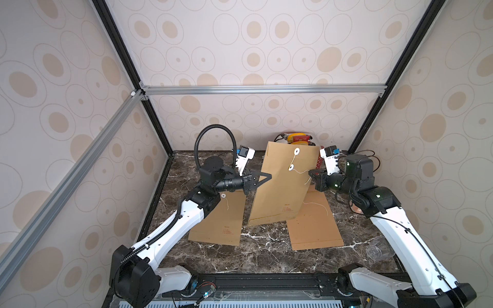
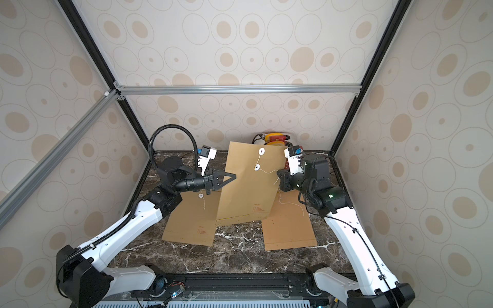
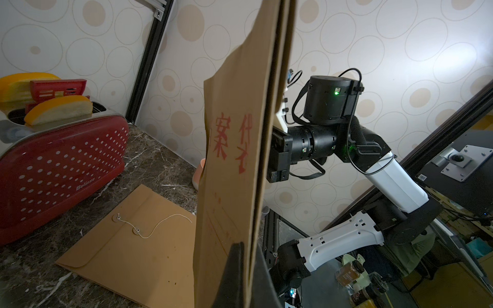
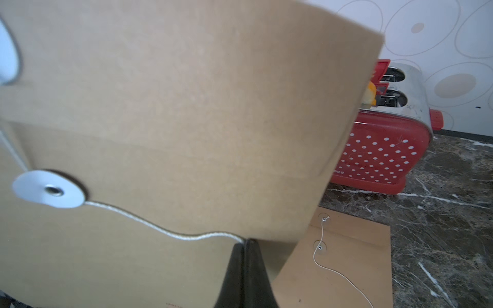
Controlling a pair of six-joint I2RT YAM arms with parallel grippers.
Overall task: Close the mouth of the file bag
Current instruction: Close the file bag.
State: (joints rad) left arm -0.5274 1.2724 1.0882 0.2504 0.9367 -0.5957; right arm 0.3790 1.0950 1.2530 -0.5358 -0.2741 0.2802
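Observation:
A brown paper file bag (image 1: 280,192) (image 2: 248,192) is held upright above the table's middle, mouth end up. Its flap is folded down and carries a white disc (image 1: 297,152); a second disc (image 1: 291,167) (image 4: 48,190) sits on the body below it. A white string (image 1: 301,172) (image 4: 160,230) runs from disc to disc, then off to the right. My left gripper (image 1: 269,176) (image 2: 233,176) (image 3: 249,248) is shut on the bag's (image 3: 234,160) left edge. My right gripper (image 1: 310,173) (image 2: 278,173) (image 4: 244,241) is shut on the string beside the bag's (image 4: 186,106) right edge.
Two more brown file bags lie flat on the marble table, one at the left (image 1: 216,226) and one at the right (image 1: 314,229). A red toaster (image 1: 296,138) (image 3: 61,170) (image 4: 381,160) stands against the back wall behind the held bag. A clear plastic cup (image 1: 377,250) lies near my right arm.

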